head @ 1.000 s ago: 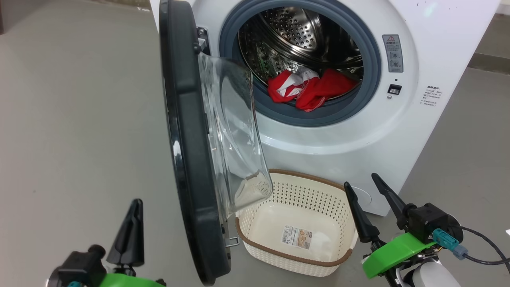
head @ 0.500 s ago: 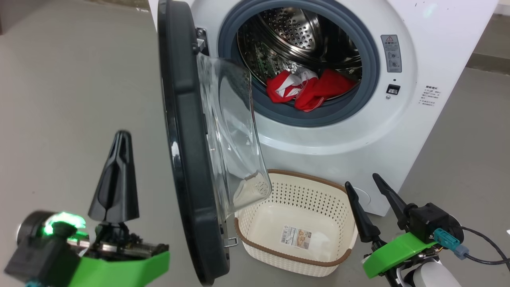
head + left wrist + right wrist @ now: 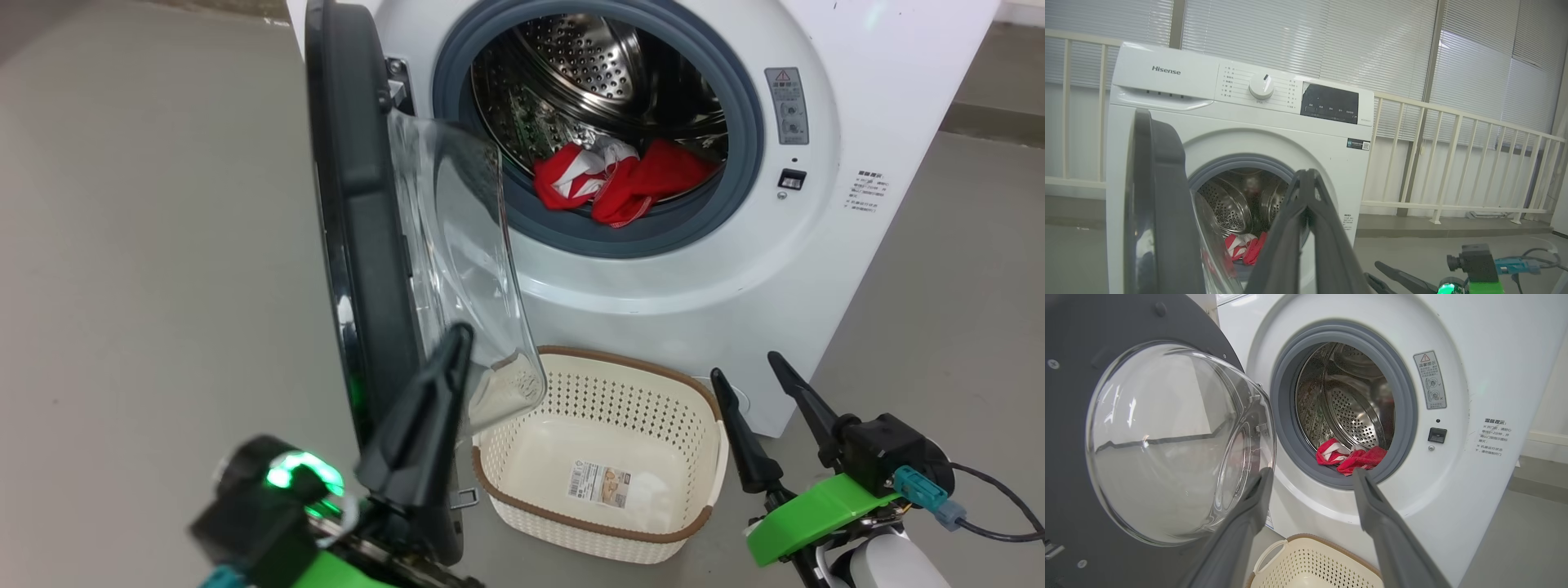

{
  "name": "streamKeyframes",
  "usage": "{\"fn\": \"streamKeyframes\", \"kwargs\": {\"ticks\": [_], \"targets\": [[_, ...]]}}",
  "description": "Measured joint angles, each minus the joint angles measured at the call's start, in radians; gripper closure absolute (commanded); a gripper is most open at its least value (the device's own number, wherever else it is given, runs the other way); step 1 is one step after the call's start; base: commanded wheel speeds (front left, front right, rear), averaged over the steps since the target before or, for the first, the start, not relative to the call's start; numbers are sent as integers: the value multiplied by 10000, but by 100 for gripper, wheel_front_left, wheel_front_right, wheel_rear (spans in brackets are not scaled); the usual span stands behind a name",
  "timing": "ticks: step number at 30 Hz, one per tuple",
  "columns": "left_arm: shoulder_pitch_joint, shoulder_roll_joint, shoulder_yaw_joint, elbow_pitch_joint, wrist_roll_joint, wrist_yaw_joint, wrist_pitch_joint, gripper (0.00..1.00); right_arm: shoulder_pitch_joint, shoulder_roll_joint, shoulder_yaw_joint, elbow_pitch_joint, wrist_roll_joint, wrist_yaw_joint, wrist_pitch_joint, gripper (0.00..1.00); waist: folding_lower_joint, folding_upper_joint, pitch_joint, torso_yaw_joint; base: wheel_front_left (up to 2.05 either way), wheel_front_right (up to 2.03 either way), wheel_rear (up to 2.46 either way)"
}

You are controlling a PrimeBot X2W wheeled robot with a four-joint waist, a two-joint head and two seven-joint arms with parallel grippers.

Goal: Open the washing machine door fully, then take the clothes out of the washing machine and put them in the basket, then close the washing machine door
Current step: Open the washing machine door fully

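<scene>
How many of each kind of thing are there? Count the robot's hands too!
washing machine: 1
washing machine door: 1
basket: 1
heap of red and white clothes: 1 (I cannot count the garments in it)
grippers: 2, left gripper and right gripper
Total: 6

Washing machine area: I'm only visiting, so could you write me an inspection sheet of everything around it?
Surface: grey floor, bare.
Job's things: washer, door swung open; red and white clothes in the drum; basket empty, on the floor below the opening.
Clutter: nothing seen.
Grippers: left gripper fingers shut, by the door's lower part, contact unclear; right gripper fingers open, empty.
Cables: dark cable at the right gripper.
Surroundings: railing, blinds.
</scene>
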Motion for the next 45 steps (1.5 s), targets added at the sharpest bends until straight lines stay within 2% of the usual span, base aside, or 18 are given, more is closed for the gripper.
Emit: {"fn": "streamKeyframes", "kwargs": {"ticks": [10,17,30,45], "targets": [[476,46,-571,1843,-270,50,667,100,-1,0,-134,-8,-63,0,0,0,0,0,130,-44,0,0,0],[661,105,-516,2738,-247,514,1091,100,-1,-2,-111,-2,-63,0,0,0,0,0,208,-77,0,0,0],[805,215,-38,2734,-226,1003,765,100,-6,-52,-186,42,-77,0,0,0,0,0,465,36,0,0,0],[1257,458,1271,2391,-504,1858,299,100,-34,-255,-167,109,-234,0,0,0,-1,0,604,811,0,0,0]]}}
